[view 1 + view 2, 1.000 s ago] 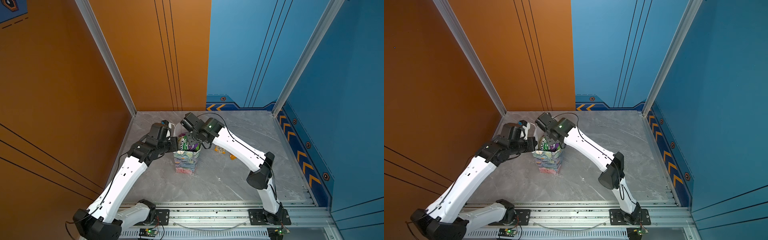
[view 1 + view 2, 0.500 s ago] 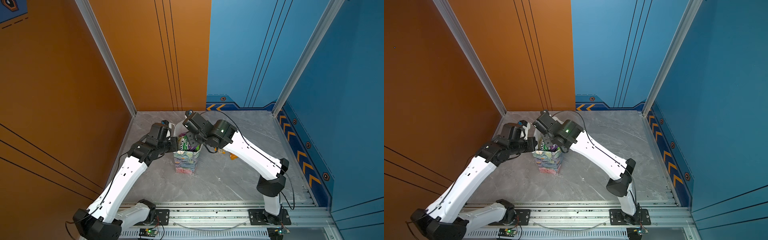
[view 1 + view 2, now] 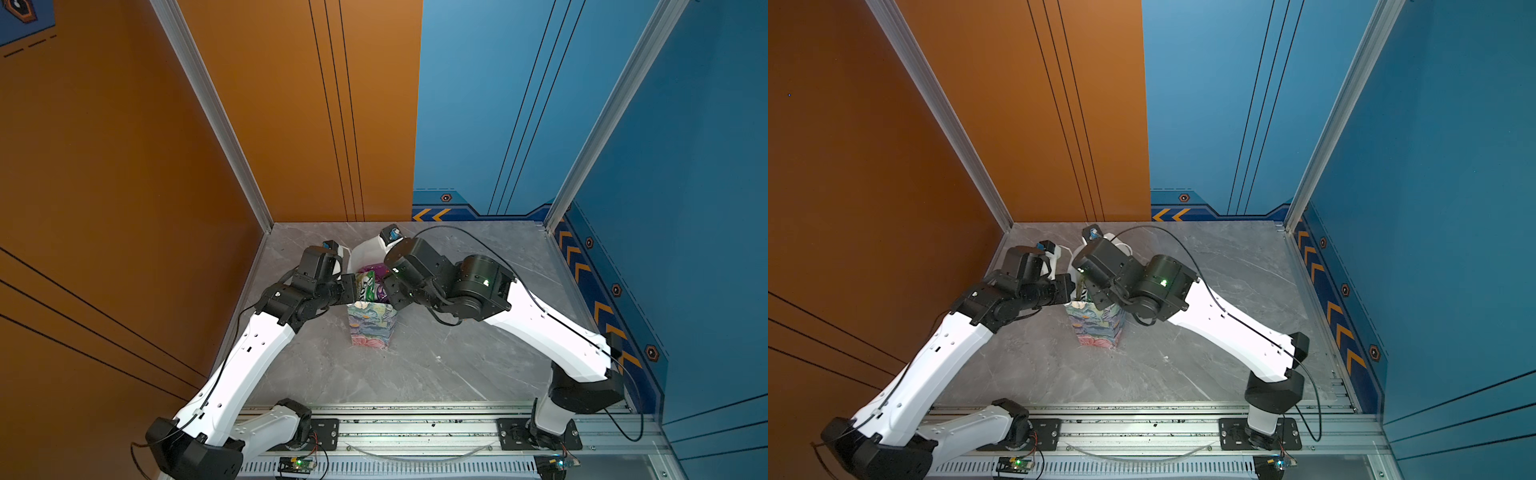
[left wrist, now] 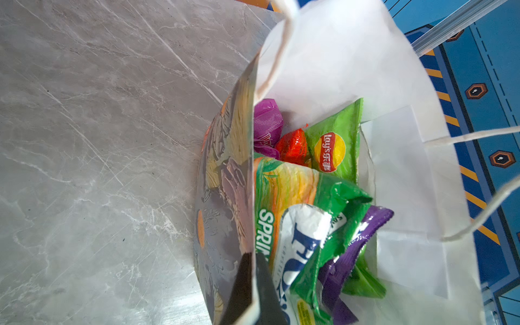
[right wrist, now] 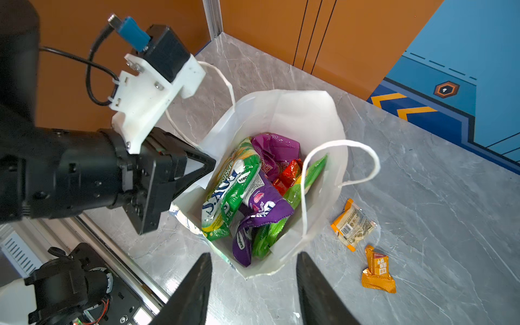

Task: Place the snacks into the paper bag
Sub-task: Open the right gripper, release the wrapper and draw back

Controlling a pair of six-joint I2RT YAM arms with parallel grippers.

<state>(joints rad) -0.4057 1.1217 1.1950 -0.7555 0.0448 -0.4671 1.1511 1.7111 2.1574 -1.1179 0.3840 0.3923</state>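
a second on, right gripper (image 5: 253,254) had risen above the paper bag (image 5: 284,112), jaws part open, empty; left gripper (image 5: 209,166) stayed clamped on its rim. snacks (image 5: 233,183) inside; two orange packets (image 5: 353,223) beside it on grey marble tabletop (image 5: 436,202); orange wall (image 3: 291,104), blue wall (image 3: 498,104) behind

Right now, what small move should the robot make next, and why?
Probably swing the right gripper, open and empty above the paper bag, over to the nearer orange packet. It and the farther orange packet lie on the table beside the bag, outside it, while the left gripper pinches the bag's rim.
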